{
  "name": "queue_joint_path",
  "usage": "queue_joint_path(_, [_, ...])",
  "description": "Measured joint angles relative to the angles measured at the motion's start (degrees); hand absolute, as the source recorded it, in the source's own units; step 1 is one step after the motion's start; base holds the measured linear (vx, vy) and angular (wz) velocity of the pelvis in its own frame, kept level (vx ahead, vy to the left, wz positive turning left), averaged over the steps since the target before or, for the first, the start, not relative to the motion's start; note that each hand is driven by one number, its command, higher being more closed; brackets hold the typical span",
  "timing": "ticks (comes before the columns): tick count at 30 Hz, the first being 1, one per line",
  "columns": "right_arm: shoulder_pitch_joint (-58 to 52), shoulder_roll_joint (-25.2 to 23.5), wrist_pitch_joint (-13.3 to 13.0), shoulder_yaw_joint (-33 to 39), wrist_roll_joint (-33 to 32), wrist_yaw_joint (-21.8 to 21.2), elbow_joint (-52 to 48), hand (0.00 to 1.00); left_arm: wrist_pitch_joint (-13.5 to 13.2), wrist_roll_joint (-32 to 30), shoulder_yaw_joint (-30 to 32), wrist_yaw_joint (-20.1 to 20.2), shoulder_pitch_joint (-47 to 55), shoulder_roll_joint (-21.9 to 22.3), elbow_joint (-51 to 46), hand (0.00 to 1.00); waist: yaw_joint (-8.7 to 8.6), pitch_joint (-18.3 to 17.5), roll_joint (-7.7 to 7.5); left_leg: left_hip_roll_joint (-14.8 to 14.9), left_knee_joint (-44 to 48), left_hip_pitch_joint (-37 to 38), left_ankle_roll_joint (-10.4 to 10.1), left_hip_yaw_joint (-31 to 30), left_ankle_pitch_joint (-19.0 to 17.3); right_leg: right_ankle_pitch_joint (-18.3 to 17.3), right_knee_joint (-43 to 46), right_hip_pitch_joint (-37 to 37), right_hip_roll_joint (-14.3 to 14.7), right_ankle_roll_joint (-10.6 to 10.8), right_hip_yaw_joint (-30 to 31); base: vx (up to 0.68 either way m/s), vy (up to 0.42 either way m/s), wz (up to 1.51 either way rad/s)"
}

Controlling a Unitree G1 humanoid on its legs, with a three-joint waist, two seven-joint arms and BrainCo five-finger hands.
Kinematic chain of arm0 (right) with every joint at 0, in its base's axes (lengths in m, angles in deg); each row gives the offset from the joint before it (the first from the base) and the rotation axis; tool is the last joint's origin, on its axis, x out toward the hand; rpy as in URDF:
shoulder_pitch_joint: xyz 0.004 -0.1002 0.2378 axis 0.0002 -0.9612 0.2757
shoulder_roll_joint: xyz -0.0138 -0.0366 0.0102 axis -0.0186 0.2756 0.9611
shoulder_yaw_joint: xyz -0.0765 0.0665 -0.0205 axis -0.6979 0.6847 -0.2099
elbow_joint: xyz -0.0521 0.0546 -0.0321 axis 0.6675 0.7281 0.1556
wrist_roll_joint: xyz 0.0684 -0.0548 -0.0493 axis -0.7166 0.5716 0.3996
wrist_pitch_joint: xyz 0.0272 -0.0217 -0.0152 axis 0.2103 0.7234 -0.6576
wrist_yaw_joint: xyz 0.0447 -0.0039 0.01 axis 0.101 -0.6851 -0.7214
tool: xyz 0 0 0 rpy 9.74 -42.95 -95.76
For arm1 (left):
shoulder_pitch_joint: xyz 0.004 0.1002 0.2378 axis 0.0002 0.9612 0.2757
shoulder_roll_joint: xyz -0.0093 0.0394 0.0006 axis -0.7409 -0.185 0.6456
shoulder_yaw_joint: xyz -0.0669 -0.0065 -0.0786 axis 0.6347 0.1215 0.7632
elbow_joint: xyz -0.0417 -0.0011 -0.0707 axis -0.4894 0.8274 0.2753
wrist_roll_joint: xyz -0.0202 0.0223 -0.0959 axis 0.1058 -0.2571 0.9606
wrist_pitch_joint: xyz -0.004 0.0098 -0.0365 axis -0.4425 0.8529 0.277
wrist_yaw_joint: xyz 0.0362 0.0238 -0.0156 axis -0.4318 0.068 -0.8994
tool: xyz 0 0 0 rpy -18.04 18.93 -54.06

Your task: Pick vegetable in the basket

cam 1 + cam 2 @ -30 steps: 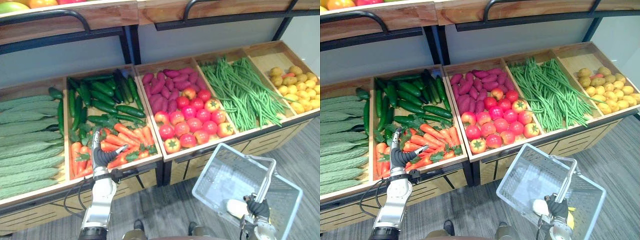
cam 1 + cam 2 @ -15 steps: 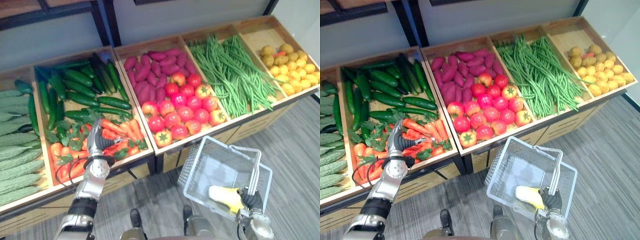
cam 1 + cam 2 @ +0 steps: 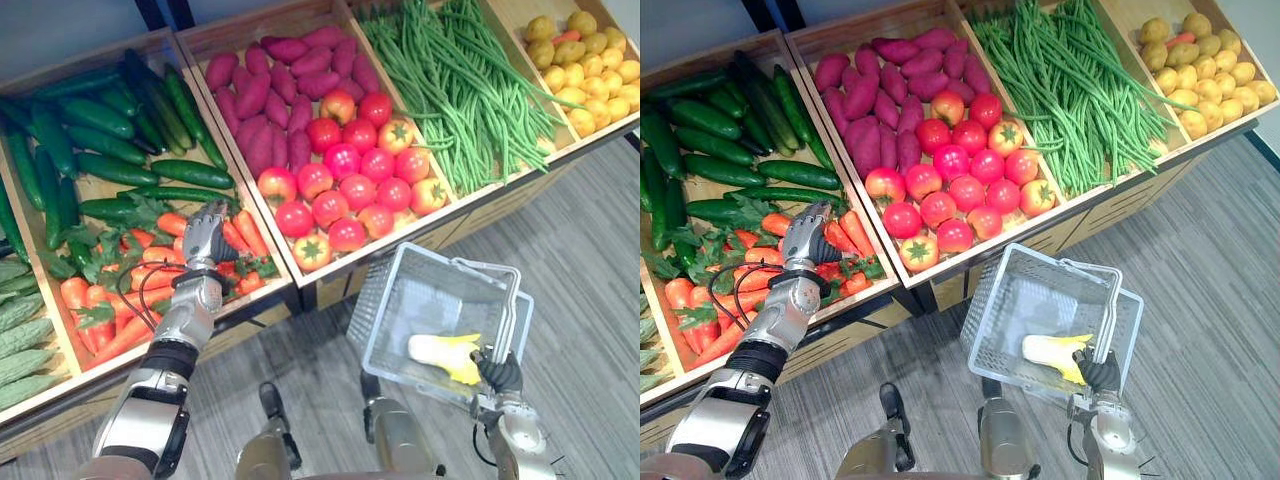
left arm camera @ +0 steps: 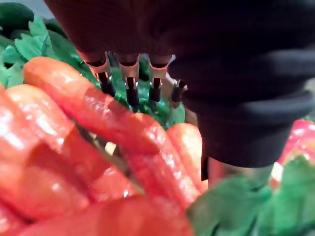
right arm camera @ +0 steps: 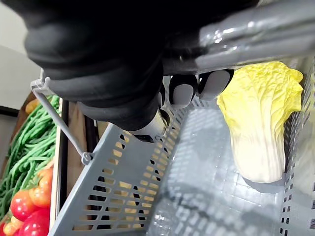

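Note:
Orange carrots (image 3: 150, 275) with green tops lie in a wooden crate. My left hand (image 3: 205, 238) rests on top of them, and its fingers (image 4: 130, 88) reach out straight with their dark tips touching one carrot (image 4: 98, 113). My right hand (image 3: 498, 372) is shut on the metal handle (image 5: 256, 34) of a grey plastic basket (image 3: 372, 300), which hangs in front of the stand. A napa cabbage (image 3: 445, 352) lies inside the basket, seen close in the right wrist view as a pale yellow-tipped cabbage (image 5: 261, 123).
The wooden stand holds crates of cucumbers (image 3: 110, 150), purple sweet potatoes (image 3: 270, 85), tomatoes (image 3: 350, 190), green beans (image 3: 450, 80) and potatoes (image 3: 590, 70). Ridged green gourds (image 3: 15, 330) lie at the far left. Grey carpet (image 3: 590, 250) stretches to the right.
The camera has tipped down and closer to the stand. My left hand has moved from the crate's front edge up onto the carrots. The right hand still holds the basket.

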Motion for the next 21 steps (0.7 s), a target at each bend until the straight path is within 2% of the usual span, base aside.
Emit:
queue_joint_path(6, [0.1, 0.0, 0.5, -2.3, 0.1, -0.1, 0.1, 1.0, -0.4, -0.3, 0.8, 0.4, 0.0, -0.3, 0.6, 0.0, 0.36, 1.0, 0.04, 0.0, 0.0, -0.2, 0.0, 0.0, 0.0, 0.1, -0.4, 0.0, 0.0, 0.1, 0.0, 0.04, -0.01, -0.01])
queue_joint_path(7, [0.5, 0.0, 0.5, -2.2, 0.1, -0.1, 0.1, 1.0, -0.4, -0.3, 1.2, 0.3, 0.1, -0.2, 1.0, 1.0, 0.36, 1.1, 0.0, 0.0, 0.0, -0.2, 0.0, -0.1, 0.0, 0.1, -0.4, 0.0, 0.0, 0.1, 0.1, 0.0, 0.0, 0.0])
queue_joint_path(16, [2.6, 0.0, 0.5, -2.2, 0.1, -0.1, 1.9, 1.0, -1.4, 0.0, 4.9, -0.8, -1.0, 0.1, 0.8, 1.0, 0.36, 2.5, 0.05, -0.1, 0.0, -0.1, 0.4, -0.5, 0.3, 0.1, -0.3, 0.1, 0.0, 0.2, 0.1, 0.0, -0.001, 0.0])
queue_joint_path(21, [3.8, 0.0, 0.6, -2.1, 0.1, -0.1, 3.6, 1.0, -1.6, 2.7, 5.0, -1.0, -1.0, -0.6, 0.8, 1.0, 0.37, 3.1, -0.29, -0.2, 0.0, -0.1, 0.4, -0.8, 0.3, 0.1, -0.3, 0.1, 0.0, 0.2, 0.0, 0.0, -0.003, 0.01])
